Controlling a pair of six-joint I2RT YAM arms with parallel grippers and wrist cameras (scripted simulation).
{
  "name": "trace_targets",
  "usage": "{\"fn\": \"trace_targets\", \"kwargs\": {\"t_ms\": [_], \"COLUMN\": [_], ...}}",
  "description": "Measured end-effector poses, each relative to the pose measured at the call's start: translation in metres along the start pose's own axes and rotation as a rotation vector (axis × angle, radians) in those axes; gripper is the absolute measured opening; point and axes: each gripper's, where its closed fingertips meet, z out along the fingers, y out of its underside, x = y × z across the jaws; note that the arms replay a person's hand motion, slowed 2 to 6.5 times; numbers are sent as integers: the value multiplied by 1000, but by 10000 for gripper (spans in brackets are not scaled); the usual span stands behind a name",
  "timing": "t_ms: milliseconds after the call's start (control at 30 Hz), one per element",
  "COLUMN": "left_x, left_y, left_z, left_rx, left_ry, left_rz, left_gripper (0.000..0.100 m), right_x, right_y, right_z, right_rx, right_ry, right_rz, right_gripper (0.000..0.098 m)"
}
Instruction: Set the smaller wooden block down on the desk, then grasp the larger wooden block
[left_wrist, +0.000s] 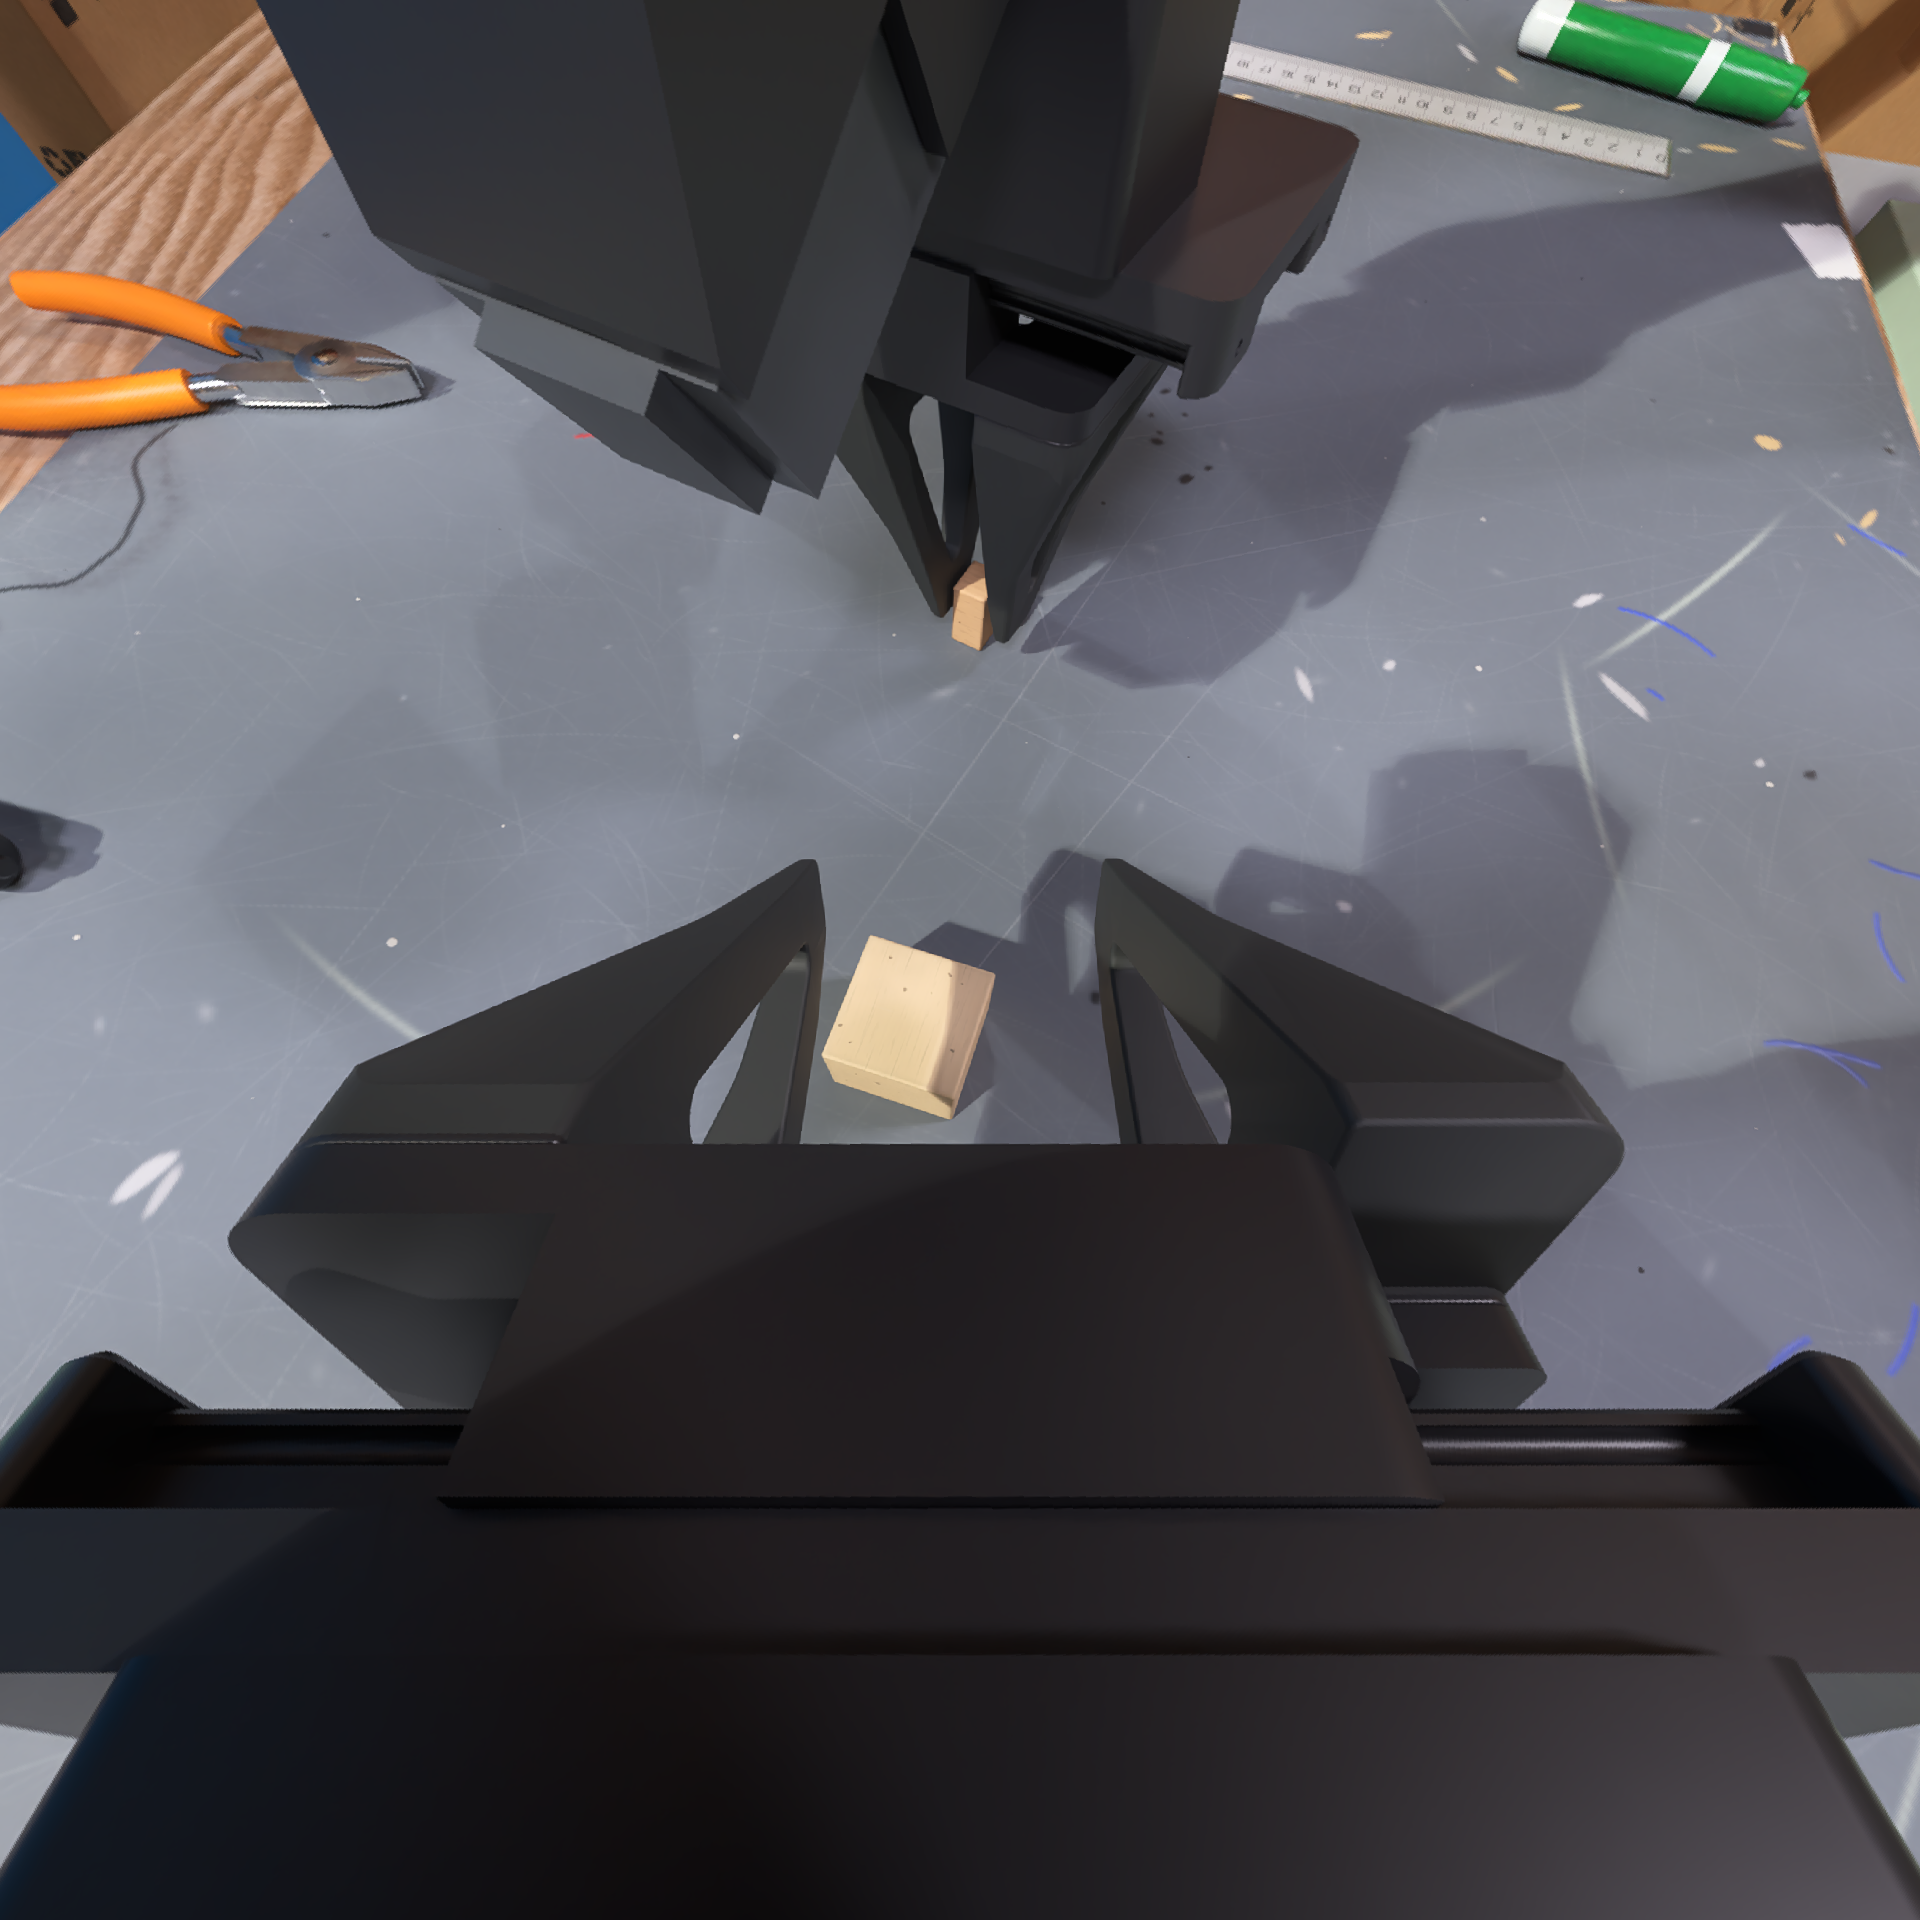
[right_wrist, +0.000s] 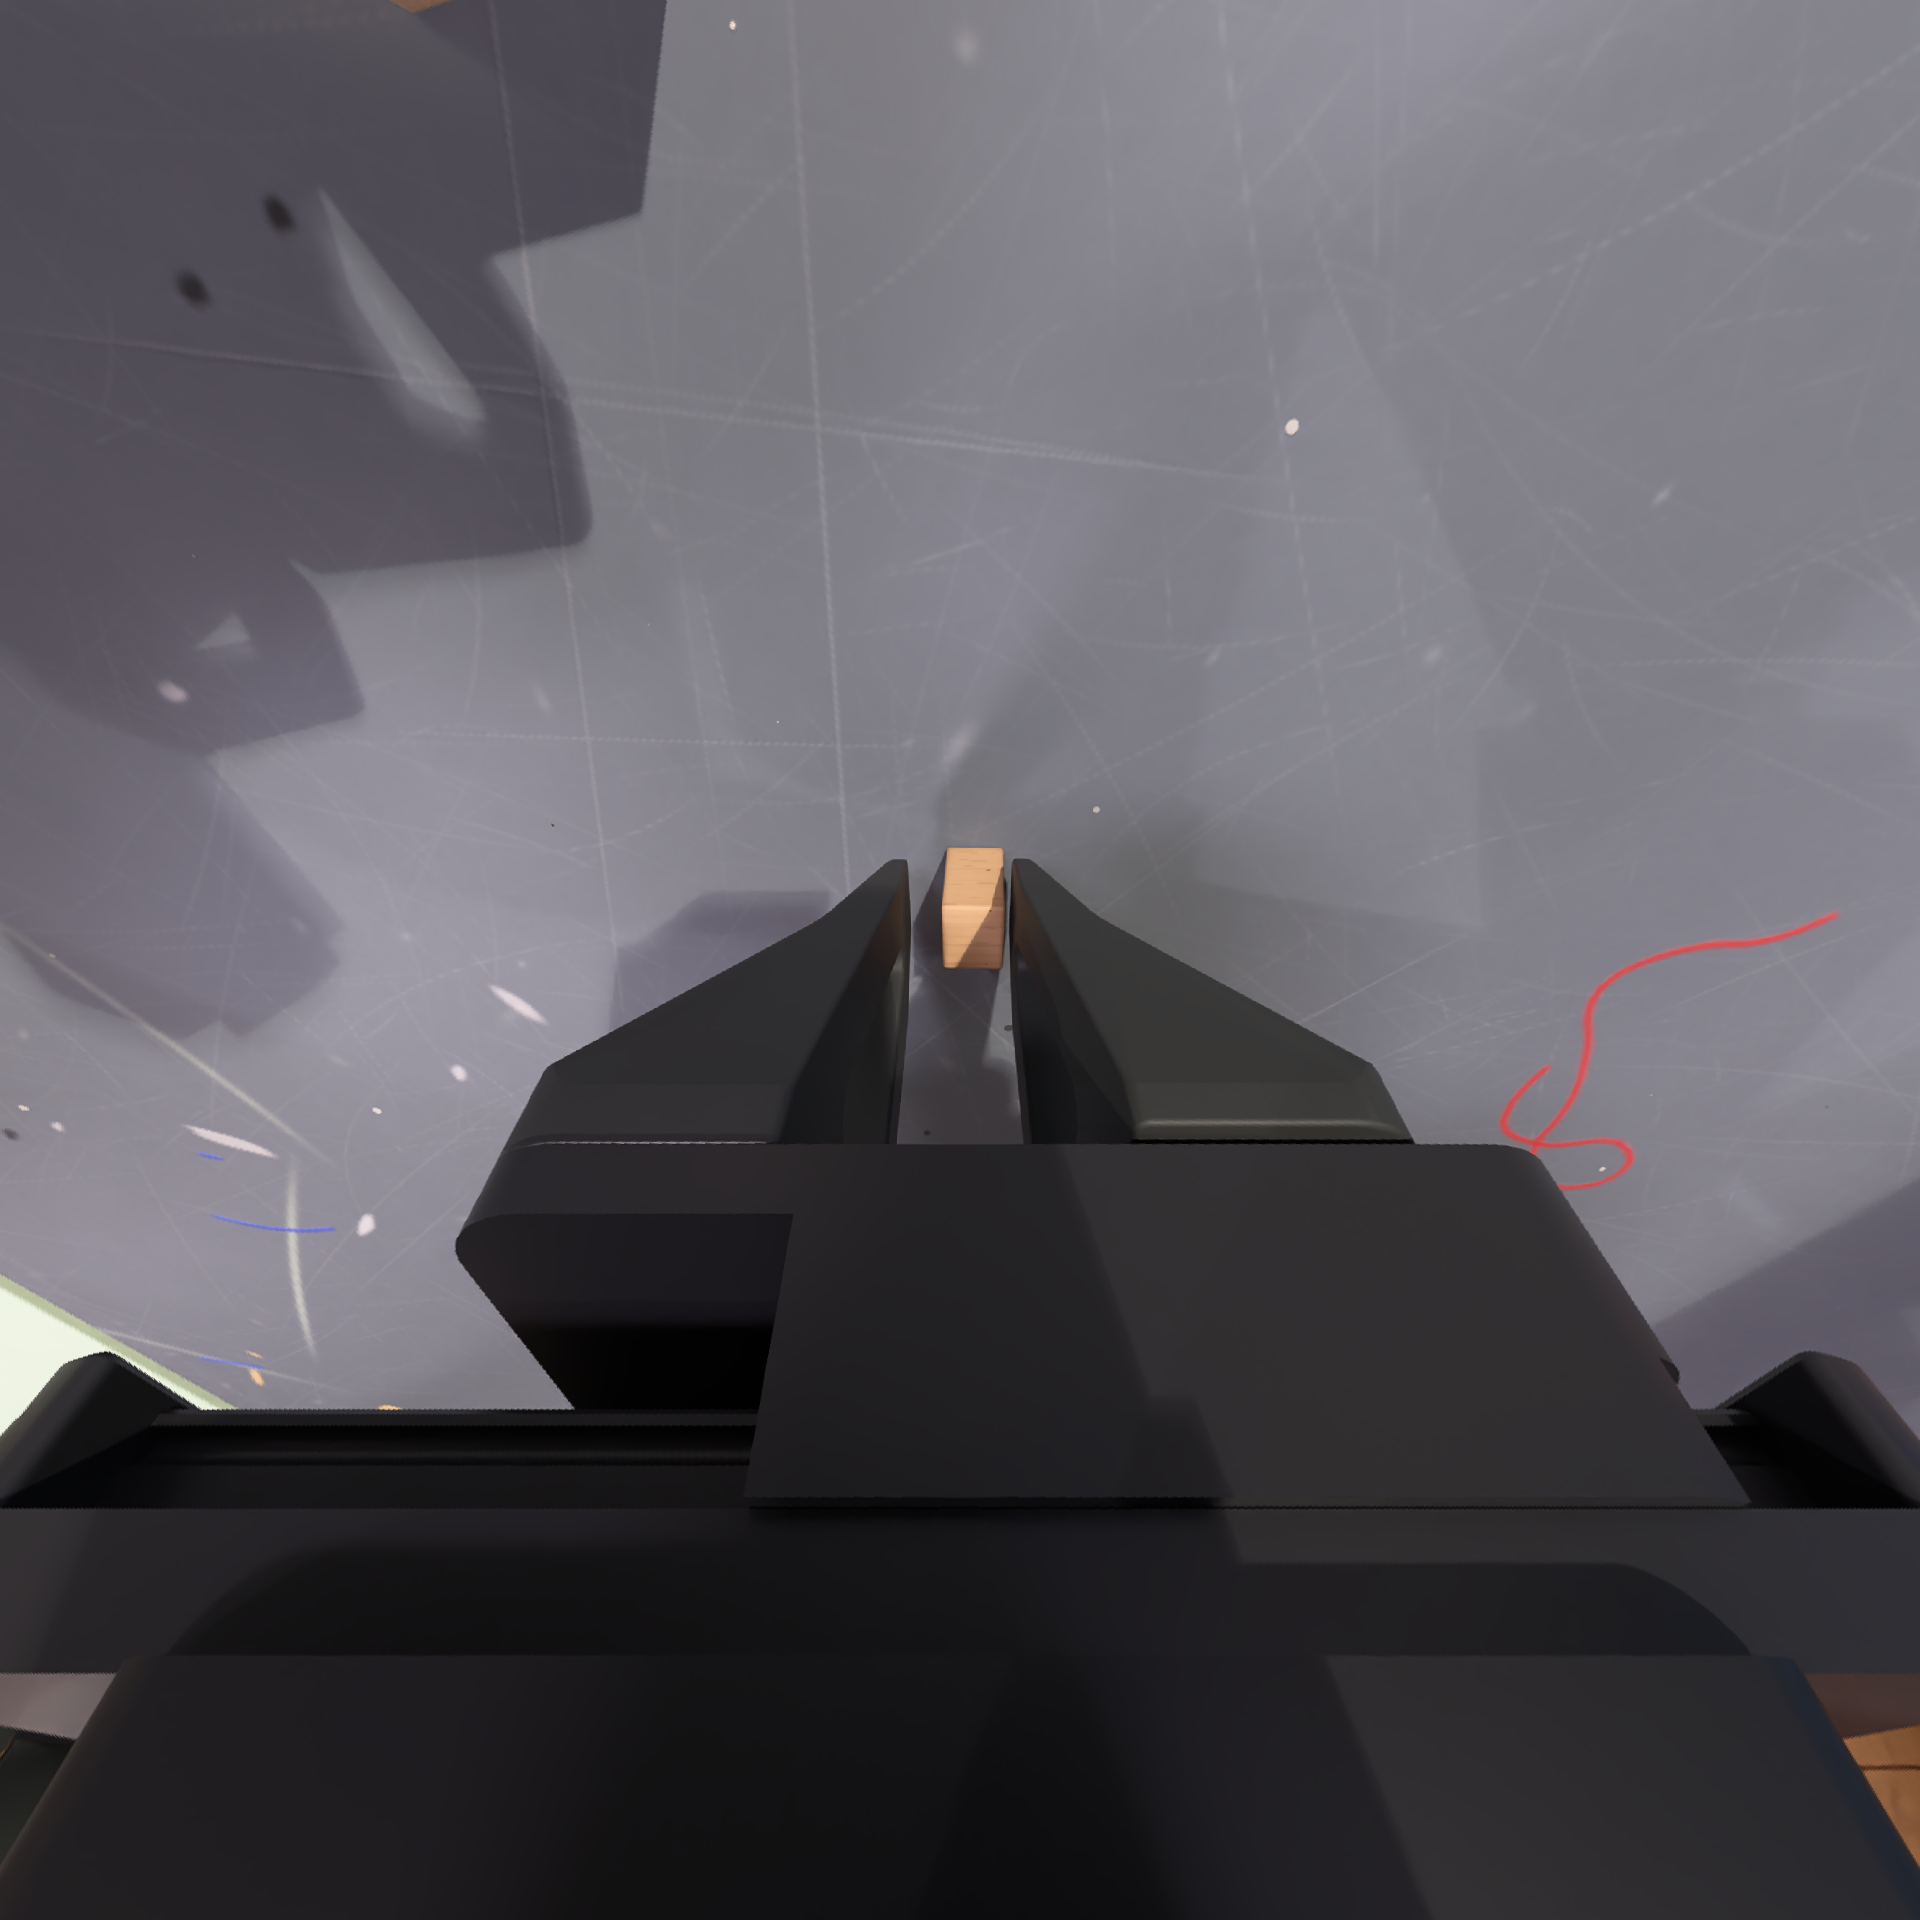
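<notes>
The larger wooden block (left_wrist: 909, 1023), pale and cube-like, lies on the grey desk (left_wrist: 520, 727). My left gripper (left_wrist: 958, 873) is open and low over the desk. Its fingers stand on either side of the block without touching it. The smaller wooden block (right_wrist: 974, 907) is darker tan and stands at desk level between the tips of my right gripper (right_wrist: 958, 864). The jaws are only narrowly apart: desk shows between the left finger and the block, while the right finger is at its side. Farther off in the left wrist view, the right gripper (left_wrist: 975, 623) points down at the small block (left_wrist: 971, 608).
Orange-handled pliers (left_wrist: 208, 364) lie at the far left on the wooden edge strip. A steel ruler (left_wrist: 1444, 104) and a green marker (left_wrist: 1662, 57) lie at the far right. A red scribble (right_wrist: 1579, 1049) marks the desk right of my right gripper.
</notes>
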Motion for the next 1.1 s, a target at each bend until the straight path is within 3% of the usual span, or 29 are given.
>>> {"fn": "trace_targets", "kwargs": {"t_ms": [333, 533, 800, 1100], "left_x": [6, 1, -11, -16], "left_y": [5, 10, 18, 28], "left_z": [6, 6, 4, 7], "left_rx": [-22, -50, -130, -233], "left_ry": [0, -26, -70, 17], "left_rz": [15, 39, 139, 176], "left_gripper": [465, 466, 482, 458], "right_x": [2, 3, -3, -6], "right_y": [-3, -3, -6, -3], "right_z": [-8, -20, -46, -61], "right_rx": [48, 123, 388, 715], "right_ry": [43, 83, 85, 105], "right_rz": [19, 51, 154, 237], "right_gripper": [185, 184, 138, 127]}}
